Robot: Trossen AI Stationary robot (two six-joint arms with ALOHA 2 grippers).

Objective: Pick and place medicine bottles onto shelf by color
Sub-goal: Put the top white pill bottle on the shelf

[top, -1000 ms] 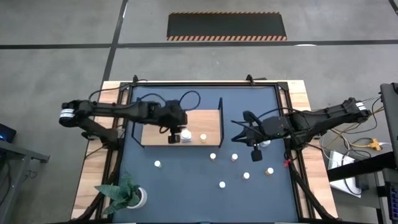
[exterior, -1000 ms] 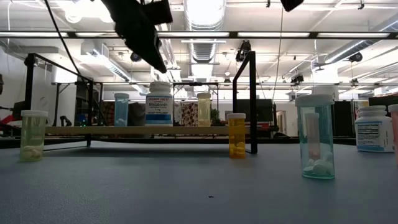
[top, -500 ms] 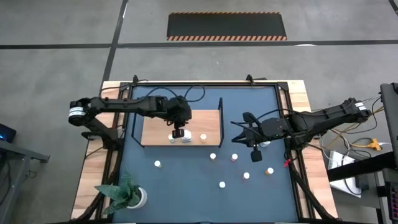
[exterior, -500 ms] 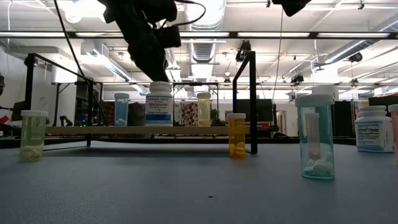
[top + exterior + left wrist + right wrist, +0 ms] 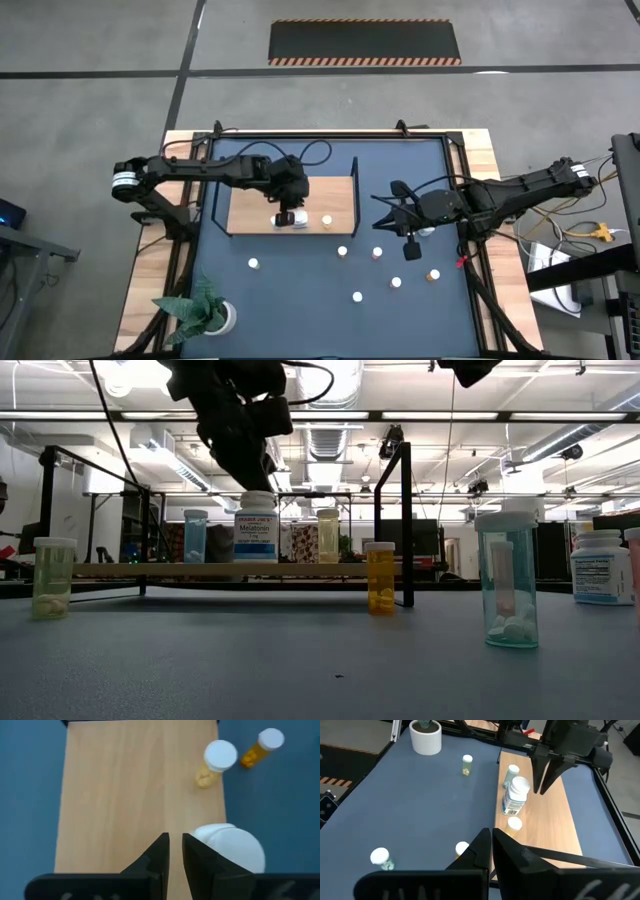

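Observation:
The shelf (image 5: 250, 205) is a light wooden board with black frame ends, at the table's far left. A large white medicine bottle (image 5: 515, 795) stands upright on it between a blue-topped bottle (image 5: 195, 535) and a pale yellow one (image 5: 215, 762). My left gripper (image 5: 175, 851) hangs over the board on the far side of the large bottle, pointing steeply down, fingers shut to a narrow slit with nothing between them. My right gripper (image 5: 491, 837) is shut and empty, held above the table to the right of the shelf.
Several small bottles stand scattered on the blue table in front of the shelf, among them an orange one (image 5: 380, 577) and a teal one (image 5: 507, 580). Another large white bottle (image 5: 600, 567) stands at the right. A white plant pot (image 5: 215, 318) sits at the near left corner.
My left gripper has come down over the shelf and shifted a little toward the table's right, ending close beside the large white bottle's top. The bottles have stayed where they were.

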